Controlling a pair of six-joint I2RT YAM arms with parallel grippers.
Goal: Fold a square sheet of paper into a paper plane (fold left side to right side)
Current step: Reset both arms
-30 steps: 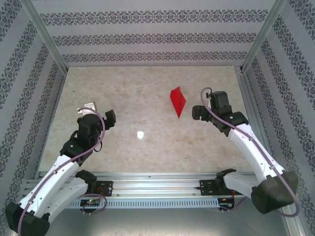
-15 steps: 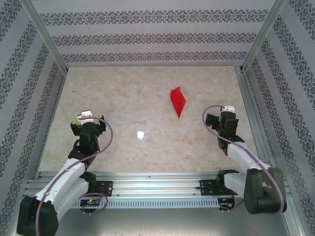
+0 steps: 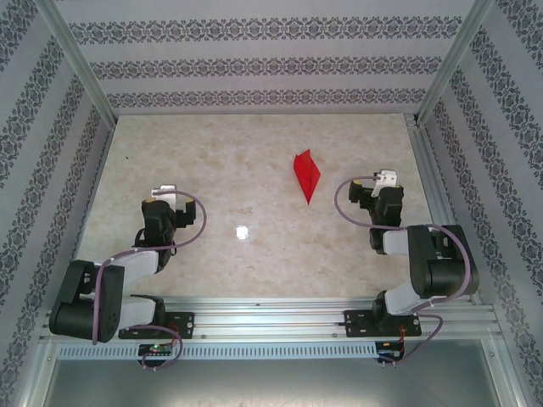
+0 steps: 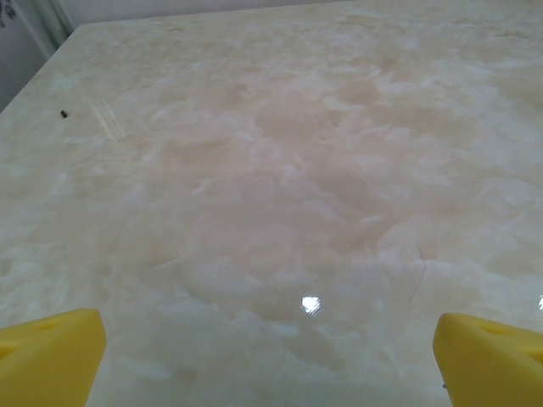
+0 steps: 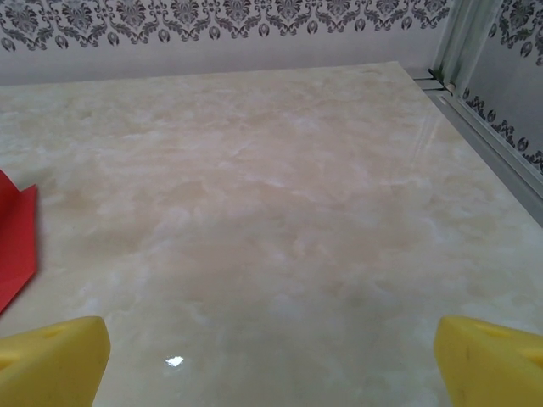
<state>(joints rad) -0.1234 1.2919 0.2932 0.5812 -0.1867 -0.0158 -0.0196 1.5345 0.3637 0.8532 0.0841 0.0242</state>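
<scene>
Both arms are drawn back and folded in toward their bases; the paper plane [image 3: 307,175] is unmoved.
Left tool [image 3: 163,195] and right tool [image 3: 383,181] both gape wide, gripping nothing. The plane lies as a narrow red dart right of centre on the desk [image 3: 254,144], nearer the right tool but apart from it. Folding looks finished, nothing evidently left. The plane is clear of every desk edge. Side rail runs near the right arm; the middle is open.
</scene>
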